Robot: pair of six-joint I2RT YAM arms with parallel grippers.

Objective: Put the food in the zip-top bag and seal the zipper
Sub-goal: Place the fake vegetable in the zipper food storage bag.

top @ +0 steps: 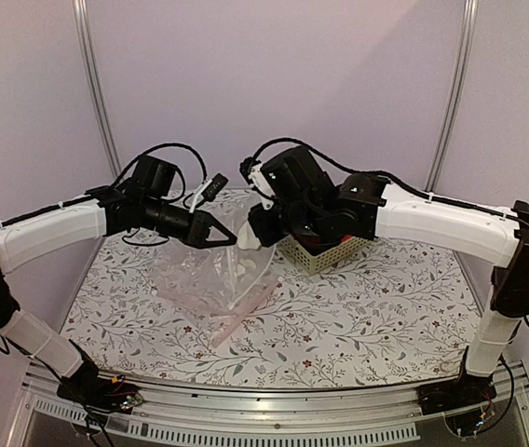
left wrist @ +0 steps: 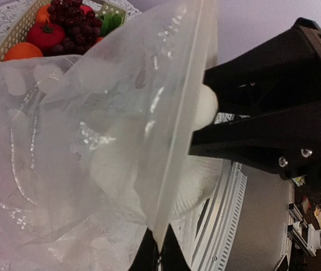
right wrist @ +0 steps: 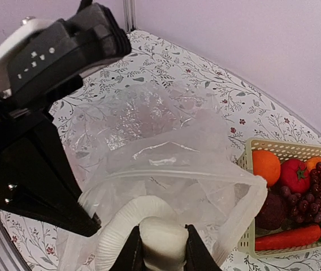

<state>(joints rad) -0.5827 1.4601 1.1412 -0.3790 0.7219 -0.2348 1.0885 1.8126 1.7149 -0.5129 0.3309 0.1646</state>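
My left gripper [left wrist: 160, 257] is shut on the pale zipper strip [left wrist: 177, 141] of the zip-top bag [left wrist: 92, 141] and holds that edge up off the table. The bag's mouth [right wrist: 166, 164] gapes toward the right wrist camera. My right gripper [right wrist: 163, 243] is shut on the stem of a white toy mushroom [right wrist: 161, 240], whose ribbed cap [right wrist: 118, 226] shows through the plastic at the mouth. The dark purple grapes [right wrist: 319, 183] and the round red fruit [right wrist: 294, 175] lie in the basket. In the top view both grippers [top: 223, 237] [top: 250, 237] meet above the bag [top: 213, 284].
A cream basket [right wrist: 285, 147] stands just right of the bag, also holding an orange fruit [right wrist: 265, 166], a carrot-like piece [right wrist: 287, 238] and a dark round piece [right wrist: 272, 212]. The left arm's black body [right wrist: 30, 180] crowds the bag's left side. The table's metal front rail [left wrist: 222, 214] runs close by.
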